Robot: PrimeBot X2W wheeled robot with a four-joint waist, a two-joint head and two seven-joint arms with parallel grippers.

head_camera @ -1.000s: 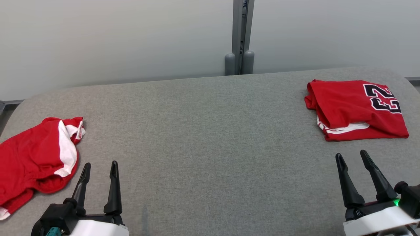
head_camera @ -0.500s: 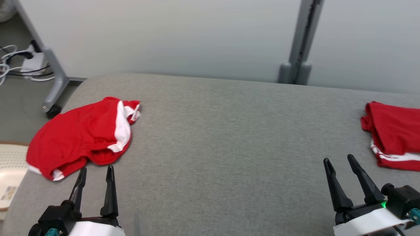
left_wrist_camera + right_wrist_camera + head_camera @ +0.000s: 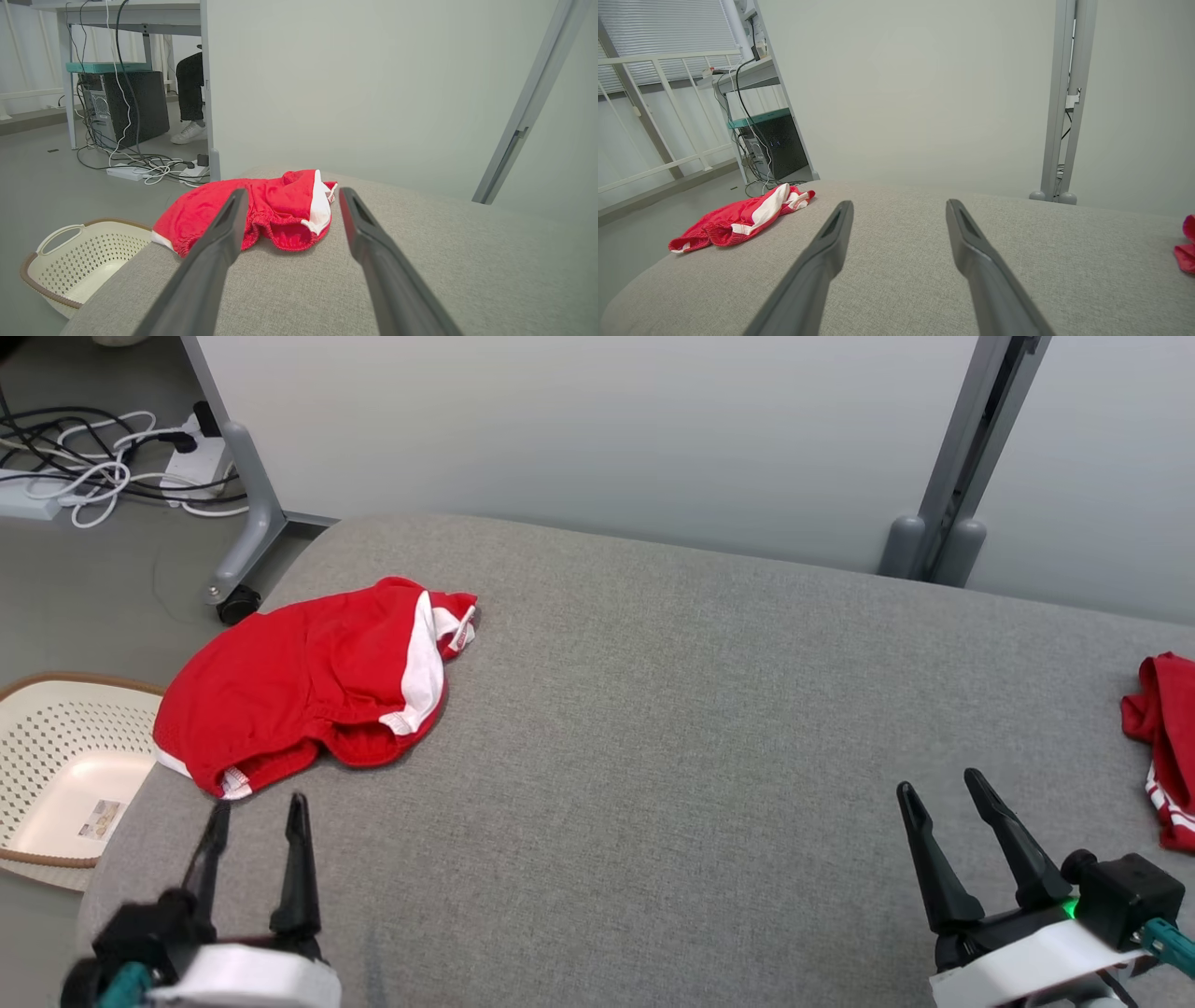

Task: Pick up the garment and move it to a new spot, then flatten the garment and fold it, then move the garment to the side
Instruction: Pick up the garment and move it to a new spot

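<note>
Plainly, the red shorts [image 3: 308,681] lie crumpled on the grey padded table [image 3: 700,709], near its far left corner and close to the left edge; a white side panel runs down them, and a gathered opening faces the robot; in the left wrist view the shorts [image 3: 280,210] sit just ahead of the fingers, and in the right wrist view they [image 3: 738,217] lie well off to the left. The left gripper [image 3: 260,810] hovers above the table just short of the shorts' near hem, touching nothing, its two dark fingers spread apart with nothing between them; the left wrist view shows the same gap [image 3: 293,191], with cloth seen through it but not gripped. The right gripper [image 3: 938,784] hangs over bare table at the near right, fingers likewise spread and empty [image 3: 900,203]. A folded red garment [image 3: 1162,747] with white stripes at its hem rests at the table's right edge, cut off by the frame, well apart from the shorts. On the floor to the left, below the table edge, stands a cream perforated laundry basket [image 3: 56,737] with a brown rim; beyond it lie tangled cables [image 3: 103,467] and a caster foot [image 3: 233,607] of the pale partition. The left wrist view also takes in a black computer tower [image 3: 126,107] and a person's white shoe [image 3: 189,133] under a desk.
</note>
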